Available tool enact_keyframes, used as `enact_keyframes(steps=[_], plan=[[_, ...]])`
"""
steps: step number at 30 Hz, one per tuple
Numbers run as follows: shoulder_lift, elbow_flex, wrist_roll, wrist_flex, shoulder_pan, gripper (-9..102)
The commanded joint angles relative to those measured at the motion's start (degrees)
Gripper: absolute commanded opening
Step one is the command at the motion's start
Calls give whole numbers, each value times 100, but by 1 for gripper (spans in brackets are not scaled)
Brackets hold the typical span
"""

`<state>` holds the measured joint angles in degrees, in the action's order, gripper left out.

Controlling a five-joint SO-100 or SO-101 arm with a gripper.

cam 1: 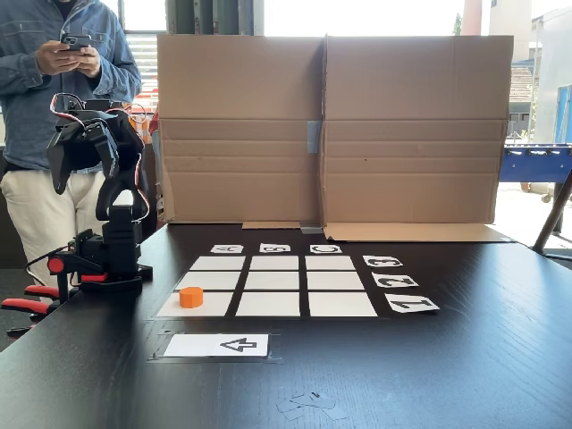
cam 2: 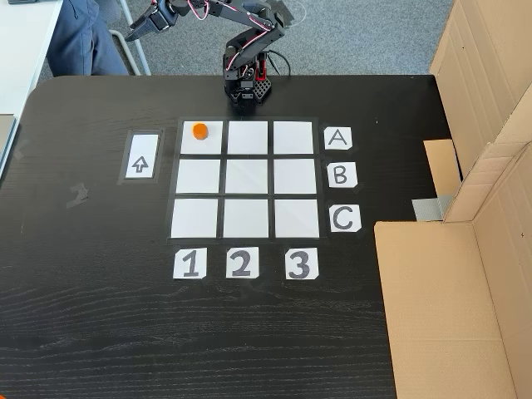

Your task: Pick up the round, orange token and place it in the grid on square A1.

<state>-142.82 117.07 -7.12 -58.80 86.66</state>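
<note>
The orange token [cam 2: 199, 130] sits on square A1 [cam 2: 202, 144] of the grid [cam 2: 246, 178], the corner cell in line with the "A" label [cam 2: 337, 138] and the "1" label [cam 2: 189, 263]. It lies toward that cell's far left corner in a fixed view looking down; in a fixed view from the table's edge the token [cam 1: 191, 297] rests on the near left cell, closest to the arm's base [cam 1: 109, 268].

The arm is folded back and raised, well apart from the grid. Its end effector [cam 2: 143, 27] hangs past the far edge of the black table [cam 2: 91, 316], released, the two fingers spread with nothing between them.

Just left of the grid lies a white card with a black arrow [cam 2: 140, 165]. A cardboard screen [cam 1: 331, 130] stands along one side of the table. A person in a denim jacket [cam 1: 31, 80] stands behind the arm, holding a phone [cam 1: 75, 41] in both hands.
</note>
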Motion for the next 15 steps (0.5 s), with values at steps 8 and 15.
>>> enact_keyframes(steps=[8,15], plan=[[-2426,1696,272,-88,1002,21],[-3243,2742,272,-105,1134,10]])
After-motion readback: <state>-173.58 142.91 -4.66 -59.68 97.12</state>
